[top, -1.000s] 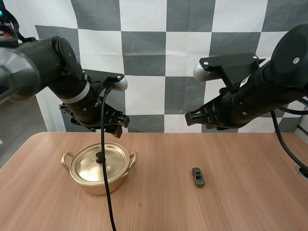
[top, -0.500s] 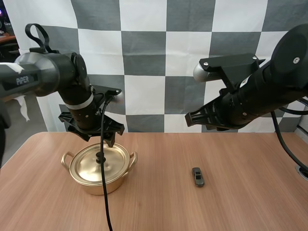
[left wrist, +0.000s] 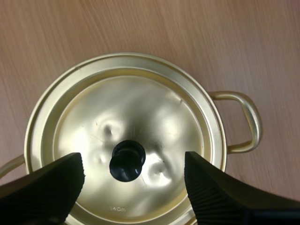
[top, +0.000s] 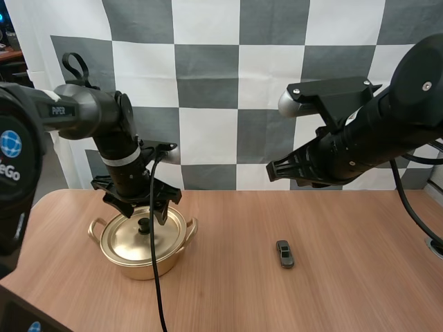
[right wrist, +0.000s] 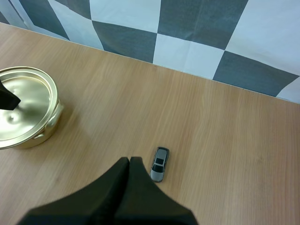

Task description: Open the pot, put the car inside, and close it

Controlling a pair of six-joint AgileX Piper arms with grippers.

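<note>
1. The gold pot (top: 149,266) stands toward the left of the wooden surface (top: 360,290), with its lid (top: 124,241) on and a black knob (left wrist: 127,160) at the lid's middle.
2. The small grey car (top: 284,254) lies on the surface, well apart from the pot on its right.
3. The left hand (left wrist: 132,165) hangs just over the lid, its fingers spread wide on either side of the knob and clear of it.
4. The right hand (right wrist: 130,161) is raised above the surface near the car, its fingers pressed together on nothing.

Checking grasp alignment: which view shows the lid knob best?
Left wrist view: looks straight down on the knob, between the open left fingers. High view shows it small, under the left gripper. Right wrist view gives the distant pot.
</note>
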